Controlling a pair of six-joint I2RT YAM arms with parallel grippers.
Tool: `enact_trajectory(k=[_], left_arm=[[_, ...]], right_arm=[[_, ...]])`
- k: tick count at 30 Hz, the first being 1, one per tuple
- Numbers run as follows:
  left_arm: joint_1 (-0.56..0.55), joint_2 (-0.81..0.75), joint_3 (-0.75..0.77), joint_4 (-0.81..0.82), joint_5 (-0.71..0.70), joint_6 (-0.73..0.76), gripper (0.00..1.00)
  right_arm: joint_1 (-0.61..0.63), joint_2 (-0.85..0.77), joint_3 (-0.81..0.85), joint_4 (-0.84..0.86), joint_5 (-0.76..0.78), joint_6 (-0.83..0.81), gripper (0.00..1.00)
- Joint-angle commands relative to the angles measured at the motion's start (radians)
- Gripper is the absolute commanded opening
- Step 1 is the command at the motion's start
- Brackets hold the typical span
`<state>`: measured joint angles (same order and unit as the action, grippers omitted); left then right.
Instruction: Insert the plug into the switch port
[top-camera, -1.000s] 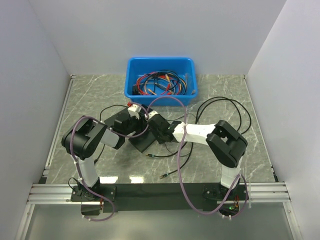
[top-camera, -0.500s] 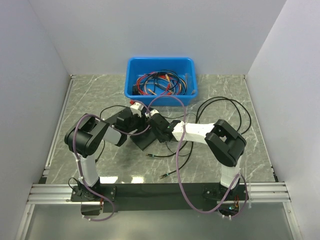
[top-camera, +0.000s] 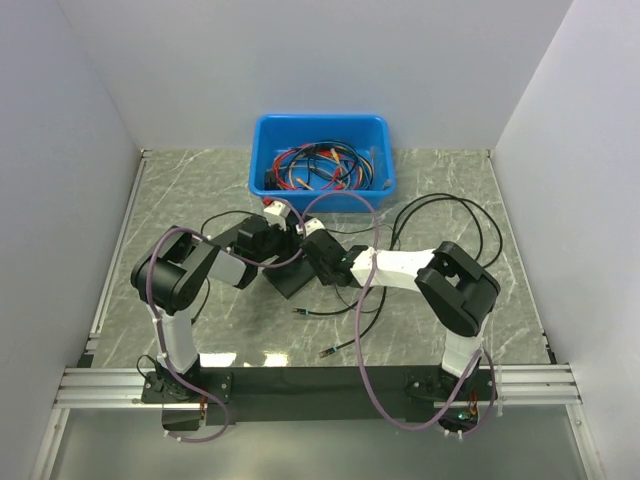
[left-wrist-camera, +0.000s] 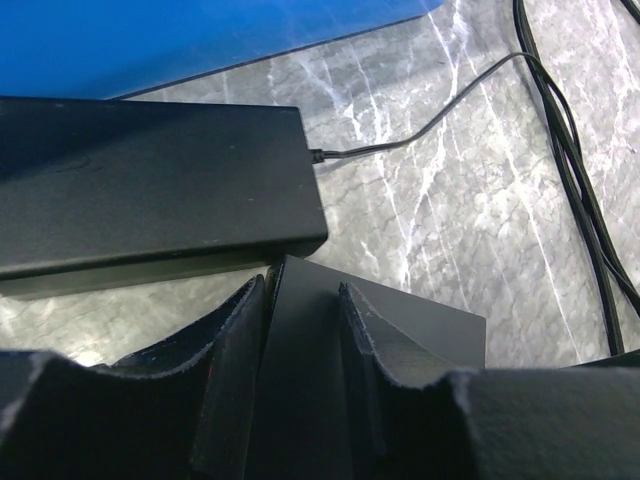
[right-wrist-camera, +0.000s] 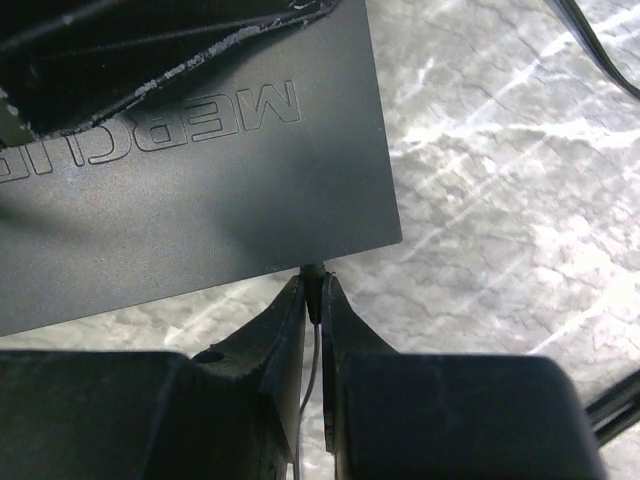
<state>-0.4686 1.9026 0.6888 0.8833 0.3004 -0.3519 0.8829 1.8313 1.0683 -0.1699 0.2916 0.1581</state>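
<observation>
Top camera looks steeply down over the table (top-camera: 180, 190); both close wrist cameras face the switch (right-wrist-camera: 250, 190).

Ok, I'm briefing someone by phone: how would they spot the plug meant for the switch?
Before the blue plastic bin is a flat black lettered switch box. The small black plug is pinched in the right claw, tip at that box's edge; other cable ends lie loose.

Blue bin (top-camera: 320, 119) of tangled cables (top-camera: 310, 165)

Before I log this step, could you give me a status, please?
Left gripper clamping switch. Right gripper pinching plug, tip at switch edge, seating unclear. Nothing between them.
</observation>
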Motion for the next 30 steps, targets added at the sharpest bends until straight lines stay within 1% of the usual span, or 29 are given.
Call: enact_trajectory(k=[1,2,3,5,6,9,12,18,26,30], left_arm=[[-0.071,0.050,-0.009,-0.191,0.100,-0.002,0.39],[-0.070,0.053,-0.005,-0.196,0.097,-0.001,0.39],[-0.070,0.058,0.001,-0.198,0.094,0.002,0.39],[-0.067,0.062,0.006,-0.202,0.089,0.002,0.39],[-0.067,0.065,0.008,-0.202,0.086,0.001,0.39],[-0.062,0.064,0.006,-0.204,0.080,-0.001,0.39],[-0.061,0.064,0.006,-0.205,0.074,-0.002,0.39],[-0.054,0.067,0.011,-0.211,0.054,-0.006,0.38],[-0.044,0.061,0.003,-0.208,0.036,-0.015,0.38],[-0.033,0.050,0.003,-0.216,0.014,-0.032,0.38]], right_arm=[[0.004,-0.099,-0.001,0.256,0.047,0.000,0.09],[0.005,-0.109,-0.011,0.253,0.050,0.000,0.14],[0.007,-0.125,-0.016,0.248,0.053,0.000,0.23],[0.007,-0.148,-0.034,0.250,0.055,0.003,0.32],[0.008,-0.155,-0.037,0.250,0.054,0.003,0.41],[0.010,-0.162,-0.047,0.250,0.049,0.008,0.49],[0.008,-0.161,-0.051,0.248,0.046,0.009,0.54],[0.011,-0.201,-0.077,0.238,0.052,0.026,0.57],[0.011,-0.357,-0.218,0.201,0.081,0.107,0.58],[0.010,-0.389,-0.280,0.191,0.066,0.153,0.58]])
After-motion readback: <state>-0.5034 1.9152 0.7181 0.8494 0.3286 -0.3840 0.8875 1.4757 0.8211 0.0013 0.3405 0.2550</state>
